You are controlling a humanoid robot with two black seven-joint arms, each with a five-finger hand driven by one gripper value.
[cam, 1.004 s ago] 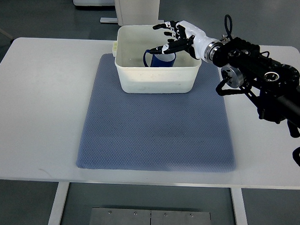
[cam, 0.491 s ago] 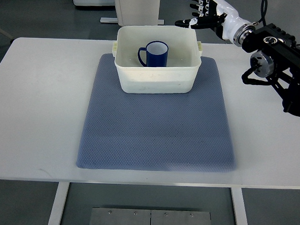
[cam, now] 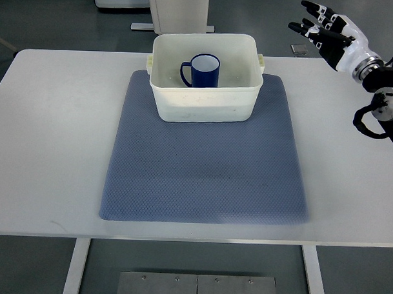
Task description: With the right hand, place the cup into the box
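Note:
A dark blue cup with a white inside stands upright in the white plastic box, its handle pointing left. The box sits at the far end of a blue-grey mat. My right hand hovers high at the upper right, well away from the box, fingers spread and holding nothing. Its black arm enters from the right edge. The left arm does not show.
The mat lies on a white table whose front edge runs along the bottom. White furniture bases stand on the floor beyond the table's far edge.
The right hand let go of the cup inside the box, lifted out and drew back to the upper right. The cup stays standing in the box.

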